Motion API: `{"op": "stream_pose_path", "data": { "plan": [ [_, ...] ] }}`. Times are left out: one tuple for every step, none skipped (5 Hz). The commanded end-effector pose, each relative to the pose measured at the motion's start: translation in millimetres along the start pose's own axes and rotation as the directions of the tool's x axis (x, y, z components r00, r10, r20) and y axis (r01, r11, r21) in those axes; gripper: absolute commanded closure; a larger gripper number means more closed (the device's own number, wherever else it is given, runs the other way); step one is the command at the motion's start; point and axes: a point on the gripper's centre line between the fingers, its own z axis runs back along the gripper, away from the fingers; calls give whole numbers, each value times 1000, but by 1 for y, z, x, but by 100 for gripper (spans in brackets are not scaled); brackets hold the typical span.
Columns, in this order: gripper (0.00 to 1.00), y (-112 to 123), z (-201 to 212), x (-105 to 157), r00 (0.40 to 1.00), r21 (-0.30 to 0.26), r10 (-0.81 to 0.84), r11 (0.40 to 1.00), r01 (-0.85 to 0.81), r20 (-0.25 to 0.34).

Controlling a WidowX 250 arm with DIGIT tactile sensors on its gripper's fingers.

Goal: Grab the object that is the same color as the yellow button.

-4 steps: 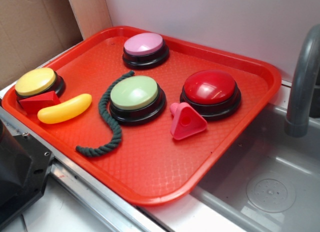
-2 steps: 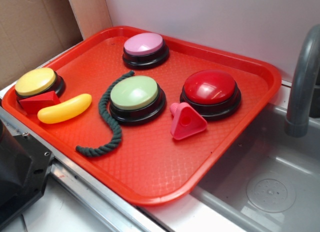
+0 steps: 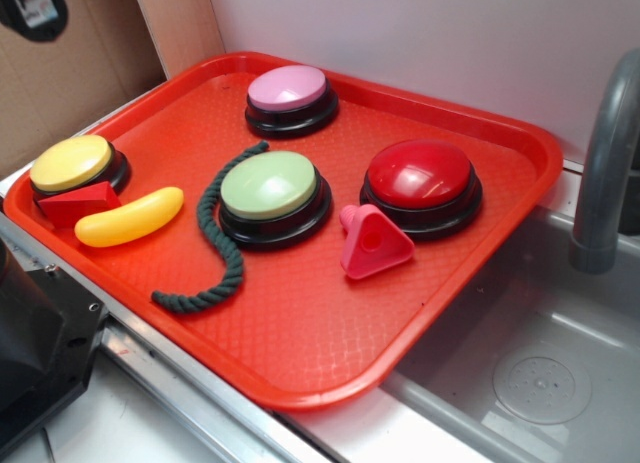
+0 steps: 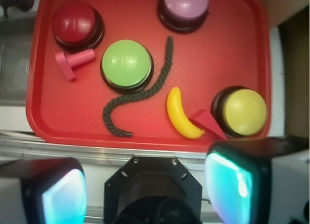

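4 buttons sit on the red tray (image 3: 500, 133), largest thing here. Near its left corner, the yellow button (image 3: 70, 163) touches a red wedge (image 3: 78, 201), and the banana (image 3: 130, 217) lies just beside that wedge, its other sides free. High above, the pincer (image 4: 145, 185) hangs spread, gripping nothing.

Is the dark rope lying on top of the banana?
No, the dark rope curls around the green button and lies apart from the banana.
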Motion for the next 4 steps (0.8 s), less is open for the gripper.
{"op": "stream_pose_path", "data": {
  "plan": [
    [0,20,-54,9,998,12,-56,998,56,29],
    [0,30,-86,12,997,1,-77,997,77,22],
    [0,40,-118,19,994,37,-106,994,106,-23],
    [0,47,-140,26,992,47,-129,990,129,-13]
  ]
}}
